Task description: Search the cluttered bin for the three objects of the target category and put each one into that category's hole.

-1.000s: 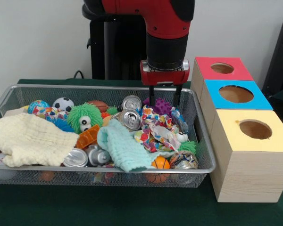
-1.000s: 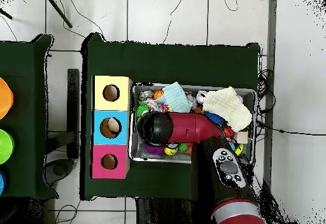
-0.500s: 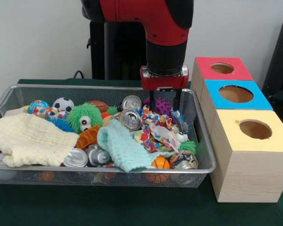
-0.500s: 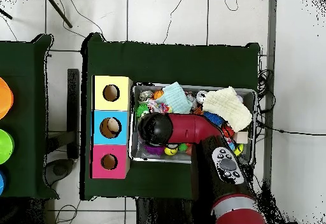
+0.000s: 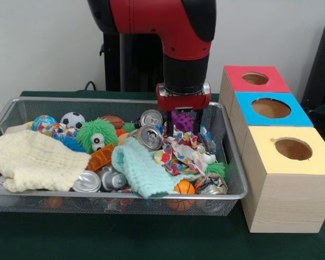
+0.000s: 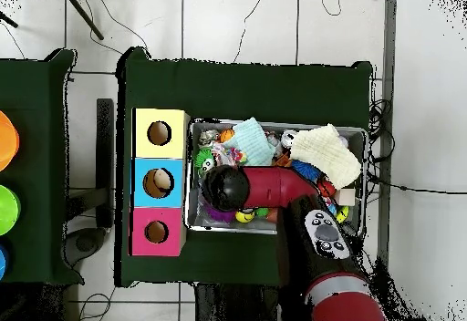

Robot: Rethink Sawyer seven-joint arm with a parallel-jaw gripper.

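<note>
The silver wire-mesh bin is packed with cans, balls and cloths. My gripper hangs at its far right, lowered into the clutter, its fingers open in front of a purple spiky ball. Silver cans lie just left of it, beside a crumpled patterned cloth. Red, blue and yellow boxes with round holes stand right of the bin. In the overhead view the arm covers the gripper and the bin's near left part.
A pale yellow cloth and a teal cloth cover the bin's front. A green fuzzy ball with eyes, a soccer ball and an orange ball show. Something lies in the blue box's hole.
The gripper has come down and slightly left, from above the bin's rim to in front of the purple spiky ball. The bin's contents have not visibly shifted.
</note>
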